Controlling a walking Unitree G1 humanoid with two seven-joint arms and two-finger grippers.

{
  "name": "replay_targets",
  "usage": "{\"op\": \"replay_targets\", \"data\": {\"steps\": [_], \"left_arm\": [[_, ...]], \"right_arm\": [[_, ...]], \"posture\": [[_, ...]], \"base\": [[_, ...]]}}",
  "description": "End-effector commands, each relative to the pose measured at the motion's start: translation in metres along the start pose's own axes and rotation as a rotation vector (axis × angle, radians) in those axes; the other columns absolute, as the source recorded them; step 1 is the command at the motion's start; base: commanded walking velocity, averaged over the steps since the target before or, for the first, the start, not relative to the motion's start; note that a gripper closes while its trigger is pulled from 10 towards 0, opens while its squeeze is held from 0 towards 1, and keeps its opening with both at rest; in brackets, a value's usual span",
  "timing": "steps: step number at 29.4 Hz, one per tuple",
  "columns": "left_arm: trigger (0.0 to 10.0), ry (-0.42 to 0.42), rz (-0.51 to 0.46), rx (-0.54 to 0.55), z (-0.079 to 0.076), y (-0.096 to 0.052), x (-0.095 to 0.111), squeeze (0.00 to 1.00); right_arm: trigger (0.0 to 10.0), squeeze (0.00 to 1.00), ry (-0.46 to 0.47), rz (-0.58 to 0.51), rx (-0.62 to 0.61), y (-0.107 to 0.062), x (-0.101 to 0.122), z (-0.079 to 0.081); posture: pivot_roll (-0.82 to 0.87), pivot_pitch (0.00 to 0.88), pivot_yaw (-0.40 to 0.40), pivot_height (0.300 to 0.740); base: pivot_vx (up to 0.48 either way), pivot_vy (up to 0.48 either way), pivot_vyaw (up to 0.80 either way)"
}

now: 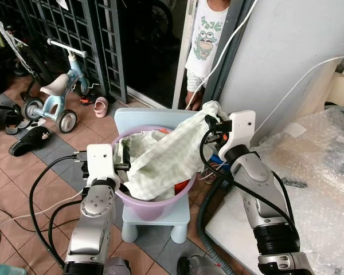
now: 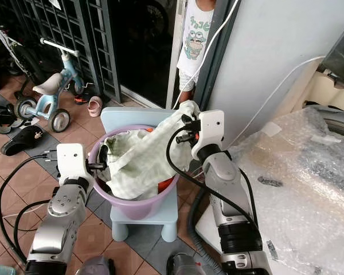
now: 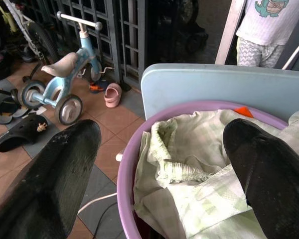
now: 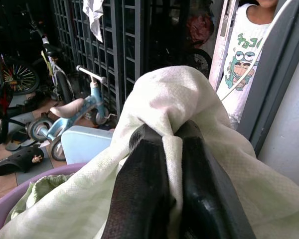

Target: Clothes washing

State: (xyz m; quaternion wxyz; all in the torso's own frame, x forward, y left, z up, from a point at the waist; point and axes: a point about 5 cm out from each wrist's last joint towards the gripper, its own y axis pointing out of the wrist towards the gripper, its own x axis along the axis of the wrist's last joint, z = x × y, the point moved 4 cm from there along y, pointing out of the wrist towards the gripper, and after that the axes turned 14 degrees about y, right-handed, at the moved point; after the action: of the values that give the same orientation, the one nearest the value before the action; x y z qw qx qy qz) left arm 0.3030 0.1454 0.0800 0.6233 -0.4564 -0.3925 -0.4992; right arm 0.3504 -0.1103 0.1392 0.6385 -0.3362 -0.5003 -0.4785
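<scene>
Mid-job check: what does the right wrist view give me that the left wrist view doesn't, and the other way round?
Right wrist view: the right gripper pinched shut on a fold of the pale green cloth, lifted above the basin.

Left wrist view: the left gripper open, one finger outside the purple basin and the other over the cloth inside, plus a pink shoe on the tiles.

Both: the cloth, the basin's rim, the blue stool, the child's trike and a person in a white shirt.
</scene>
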Motion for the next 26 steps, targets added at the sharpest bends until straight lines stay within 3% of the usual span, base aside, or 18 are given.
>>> {"op": "replay_targets", "data": {"steps": [1,19,26], "left_arm": [[10.0,0.011,0.003,0.001,-0.0015,-0.0007,-0.0014,0.0],[10.0,0.011,-0.005,-0.007,-0.0039,-0.001,-0.0004,0.0],[10.0,0.004,-0.013,-0.012,-0.0049,-0.0013,0.0008,0.0]], "right_arm": [[10.0,0.0,-0.012,-0.029,0.008,0.0027,0.0096,0.0027],[10.0,0.0,-0.008,-0.024,0.012,0.0042,0.0098,0.0031],[10.0,0.0,-0.029,-0.037,0.011,0.0054,0.0136,0.0031]], "posture": [[0.03,0.0,-0.056,0.74],[0.03,0.0,-0.056,0.74],[0.03,0.0,-0.055,0.74]], "base": [[0.0,0.0,0.0],[0.0,-0.301,0.0],[0.0,0.0,-0.23]]}}
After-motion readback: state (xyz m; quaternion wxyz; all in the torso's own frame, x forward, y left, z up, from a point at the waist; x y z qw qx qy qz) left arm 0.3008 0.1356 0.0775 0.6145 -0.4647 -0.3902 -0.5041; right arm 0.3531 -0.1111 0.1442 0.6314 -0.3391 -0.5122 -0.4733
